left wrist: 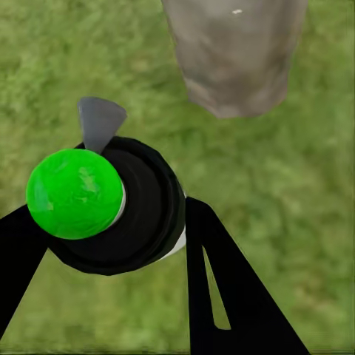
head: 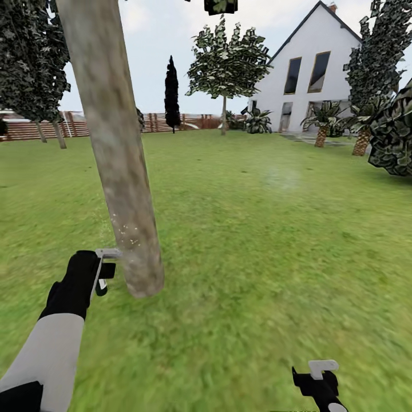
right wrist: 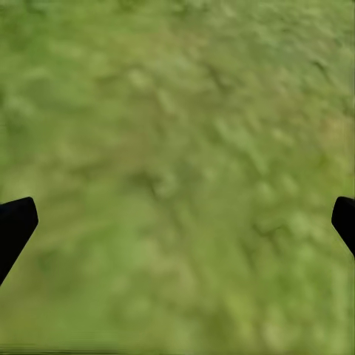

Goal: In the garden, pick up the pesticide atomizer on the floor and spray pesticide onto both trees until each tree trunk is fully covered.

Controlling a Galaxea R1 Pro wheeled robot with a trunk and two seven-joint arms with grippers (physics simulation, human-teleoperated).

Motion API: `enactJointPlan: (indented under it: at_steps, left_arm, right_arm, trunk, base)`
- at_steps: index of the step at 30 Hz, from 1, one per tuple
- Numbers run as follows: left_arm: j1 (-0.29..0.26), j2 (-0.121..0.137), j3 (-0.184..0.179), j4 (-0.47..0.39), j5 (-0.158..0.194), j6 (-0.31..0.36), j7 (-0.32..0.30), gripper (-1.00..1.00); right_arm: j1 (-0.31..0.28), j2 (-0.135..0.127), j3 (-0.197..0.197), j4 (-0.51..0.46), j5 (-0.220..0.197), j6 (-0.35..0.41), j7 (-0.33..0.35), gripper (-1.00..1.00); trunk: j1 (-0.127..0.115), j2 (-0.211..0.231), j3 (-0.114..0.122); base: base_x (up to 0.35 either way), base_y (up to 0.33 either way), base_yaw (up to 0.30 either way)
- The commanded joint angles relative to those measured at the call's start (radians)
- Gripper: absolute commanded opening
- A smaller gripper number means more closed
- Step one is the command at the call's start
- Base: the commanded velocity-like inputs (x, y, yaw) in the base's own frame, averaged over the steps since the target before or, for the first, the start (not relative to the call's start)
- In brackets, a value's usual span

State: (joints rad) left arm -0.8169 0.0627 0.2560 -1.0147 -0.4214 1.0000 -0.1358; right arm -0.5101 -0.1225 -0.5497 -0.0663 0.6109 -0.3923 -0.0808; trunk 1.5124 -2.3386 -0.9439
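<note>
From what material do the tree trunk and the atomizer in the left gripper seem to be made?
The tree trunk looks like matte, rough bark: mottled grey-brown, dotted with white specks of pesticide low down. The atomizer seems to be plastic: a smooth black body with a faint sheen and a glossy green cap; it could also be painted metal. The left gripper is shut on it.

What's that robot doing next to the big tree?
It is spraying a tree. The left gripper holds the pesticide atomizer, a black bottle with a green cap, right beside the base of the thick tree trunk. Tiny white specks of pesticide show on the lower bark. The right gripper hangs open and empty over the grass lawn. A white house stands far behind.
</note>
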Motion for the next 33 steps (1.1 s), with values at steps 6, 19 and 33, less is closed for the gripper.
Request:
enactJointPlan:
  at_steps: [6, 19, 33]
  left_arm:
    - [-0.115, -0.001, 0.0, 0.008, -0.011, 0.017, -0.011, -1.0]
    - [0.025, -0.002, -0.002, 0.028, -0.014, 0.0, -0.01, -1.0]
    - [0.051, 0.001, 0.0, 0.033, -0.012, -0.003, -0.011, -1.0]
  right_arm:
    - [-0.001, 0.0, -0.006, 0.002, 0.01, -0.004, -0.005, 1.0]
    - [-0.001, 0.0, -0.006, 0.003, 0.011, -0.004, -0.005, 1.0]
    - [-0.001, 0.001, -0.006, 0.002, 0.011, -0.004, -0.004, 1.0]
  trunk:
    - [-0.001, 0.0, -0.001]
    - [-0.001, 0.0, -0.001]
    - [-0.001, 0.0, -0.001]
  base:
    - [-0.057, -0.255, 0.115]
    - [-0.117, -0.239, 0.001]
    - [0.201, -0.161, 0.141]
